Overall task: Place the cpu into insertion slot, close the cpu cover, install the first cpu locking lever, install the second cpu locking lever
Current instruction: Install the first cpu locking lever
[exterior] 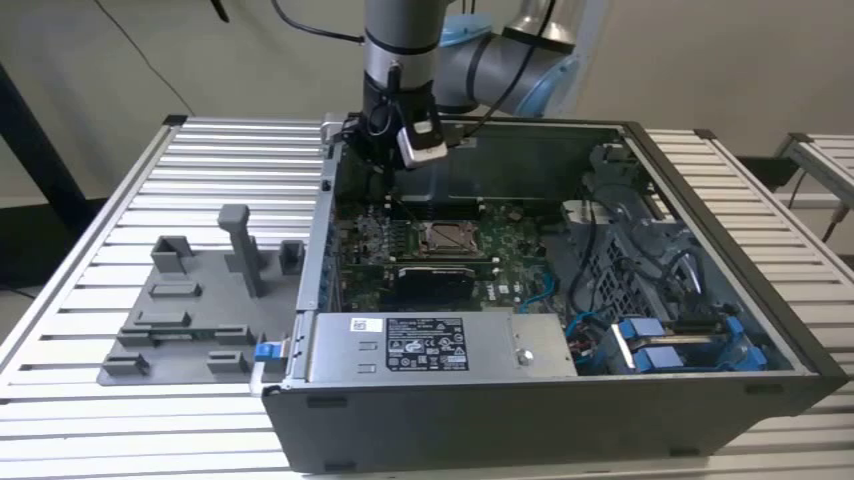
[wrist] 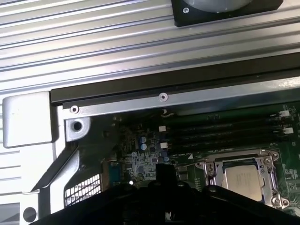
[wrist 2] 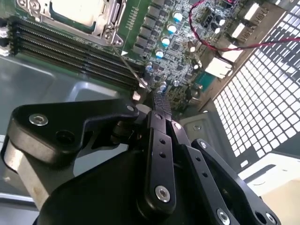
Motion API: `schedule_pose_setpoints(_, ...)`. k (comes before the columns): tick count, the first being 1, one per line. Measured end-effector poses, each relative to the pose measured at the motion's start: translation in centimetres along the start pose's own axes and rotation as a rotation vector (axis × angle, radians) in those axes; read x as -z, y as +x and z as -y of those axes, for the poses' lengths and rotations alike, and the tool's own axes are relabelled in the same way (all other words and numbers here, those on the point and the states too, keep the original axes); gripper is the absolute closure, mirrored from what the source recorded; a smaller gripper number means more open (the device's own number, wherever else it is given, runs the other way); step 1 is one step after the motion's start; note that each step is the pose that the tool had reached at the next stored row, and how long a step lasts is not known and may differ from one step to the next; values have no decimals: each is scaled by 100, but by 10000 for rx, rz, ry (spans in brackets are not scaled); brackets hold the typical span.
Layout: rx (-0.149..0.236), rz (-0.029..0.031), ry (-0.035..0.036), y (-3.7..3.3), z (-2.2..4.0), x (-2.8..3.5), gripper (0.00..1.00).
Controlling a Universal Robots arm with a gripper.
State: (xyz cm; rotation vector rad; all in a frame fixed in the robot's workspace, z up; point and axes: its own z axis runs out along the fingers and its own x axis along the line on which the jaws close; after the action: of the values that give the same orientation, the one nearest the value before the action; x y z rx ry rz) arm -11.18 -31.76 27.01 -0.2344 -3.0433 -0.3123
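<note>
The cpu (wrist: 243, 180) sits silver side up in the insertion slot (exterior: 445, 237), with the cpu cover (wrist 2: 105, 21) framing it. It is likely a light, stiff but fragile chip (the contact side would mar easily), best gripped by its edges. Raised well clear of the slot, beyond the memory slots (wrist 2: 70, 51) beside it, the gripper (wrist 2: 160, 101) hangs with fingers drawn together, clasping and touching nothing.

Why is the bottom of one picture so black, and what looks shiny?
In the first wrist view the gripper sits close to the lens in shadow, so it looks black; the cpu catches light and looks pale. In the exterior view the table slats are evenly lit.
</note>
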Motion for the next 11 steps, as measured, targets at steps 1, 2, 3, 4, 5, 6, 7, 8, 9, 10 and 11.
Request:
schedule_pose_setpoints(1,23,-4,-7,5,2,-6,89)
schedule_pose_setpoints(2,36,-6,-14,10,4,-12,89)
schedule_pose_setpoints(3,53,-11,-19,15,6,-21,89)
schedule_pose_setpoints(4,72,-17,-28,20,10,-33,89)
schedule_pose_setpoints(5,89,-22,-37,27,14,-45,89)
schedule_pose_setpoints(6,104,-27,-44,34,16,-53,89)
schedule_pose_setpoints(7,118,-31,-48,40,19,-60,89)
schedule_pose_setpoints(8,132,-34,-56,40,21,-70,89)
schedule_pose_setpoints(9,145,-40,-72,39,24,-81,89)
schedule_pose_setpoints(10,157,-47,-101,39,28,-91,89)
schedule_pose_setpoints(11,174,-56,-137,38,32,-100,89)
